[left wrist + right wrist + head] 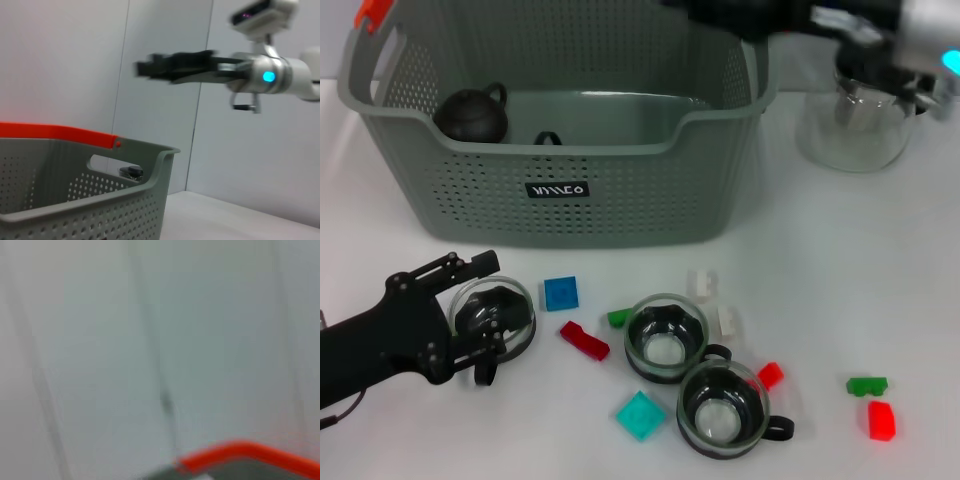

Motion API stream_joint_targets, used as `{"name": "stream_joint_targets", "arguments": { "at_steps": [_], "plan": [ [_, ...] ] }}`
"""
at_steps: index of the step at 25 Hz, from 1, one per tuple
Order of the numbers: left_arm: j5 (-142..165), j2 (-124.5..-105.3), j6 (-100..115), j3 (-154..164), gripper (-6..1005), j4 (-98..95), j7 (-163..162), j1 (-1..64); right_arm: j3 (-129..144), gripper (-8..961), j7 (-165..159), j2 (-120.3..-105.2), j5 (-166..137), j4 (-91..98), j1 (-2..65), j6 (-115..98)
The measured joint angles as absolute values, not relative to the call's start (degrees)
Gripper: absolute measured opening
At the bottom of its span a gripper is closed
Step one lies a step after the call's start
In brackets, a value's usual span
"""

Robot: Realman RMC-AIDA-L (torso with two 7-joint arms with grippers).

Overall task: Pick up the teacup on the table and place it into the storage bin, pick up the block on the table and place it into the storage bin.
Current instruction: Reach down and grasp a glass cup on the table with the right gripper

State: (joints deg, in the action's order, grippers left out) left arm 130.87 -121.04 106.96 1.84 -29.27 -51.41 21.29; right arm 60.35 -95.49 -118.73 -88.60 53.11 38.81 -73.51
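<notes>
You're looking at the storage bin with its orange clip up close, and the right gripper hanging high above it, fingers blurred.

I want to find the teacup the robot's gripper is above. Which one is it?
Find the big grey-green storage bin. On the table in front of its left end sits a glass teacup, with the black left gripper above it. The other two teacups sit farther right, touching each other, no gripper near.
</notes>
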Motion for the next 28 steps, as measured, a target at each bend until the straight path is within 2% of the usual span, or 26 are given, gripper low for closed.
{"name": "stream_joint_targets", "arguments": {
  "at_steps": [3, 6, 9, 12, 16, 18, 28],
  "plan": [
    [130.9, -120.91, 106.9, 1.8, 719, -29.3, -51.4, 21.4, 56.6, 474, -90.0, -117.99, -87.5, 53.4, 34.6, -84.1],
    [130.9, -120.78, 106.9, 1.8, 719, -29.3, -51.4, 21.4, 55.3, 474, -91.4, -115.65, -92.4, 55.6, 31.8, -93.9],
    [130.9, -120.68, 106.9, 1.8, 719, -29.3, -51.5, 21.3, 55.1, 473, -95.5, -114.46, -101.9, 60.7, 30.5, -103.8],
    [130.9, -120.58, 106.9, 1.8, 719, -29.3, -51.8, 21.2, 55.2, 473, -101.5, -115.53, -114.5, 68.2, 30.4, -109.3],
    [130.9, -120.58, 106.9, 1.8, 719, -29.3, -52.4, 21.4, 56.0, 474, -106.2, -119.24, -129.1, 74.4, 32.8, -109.8],
    [130.9, -120.58, 106.9, 1.8, 719, -29.3, -52.4, 21.5, 59.0, 474, -107.5, -120.19, -133.2, 74.8, 34.7, -109.7],
    [130.8, -120.63, 106.9, 1.8, 719, -29.3, -52.4, 21.2, 79.1, 474, -113.9, -120.64, -137.1, 72.2, 41.9, -106.9]
  ]
}}
